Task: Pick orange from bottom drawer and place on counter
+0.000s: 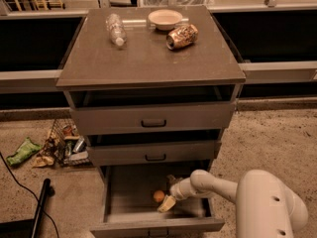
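The bottom drawer point(119, 207) is pulled out, showing its plain grey inside. A small orange point(158, 196) lies on the drawer floor near the middle. My gripper point(168, 195) reaches in from the right and sits right beside the orange, one pale finger point(166, 204) just to its lower right, the other behind it. The fingers look spread around the fruit, not closed on it. The counter point(148, 58) is the flat grey-brown top of the cabinet, far above the gripper.
A clear plastic bottle point(115, 29), a pale bowl point(165, 19) and a crushed can point(182, 36) lie on the counter's back half. The two upper drawers point(152, 118) stand slightly open. Litter point(54, 148) and a black cable point(20, 182) are on the floor at left.
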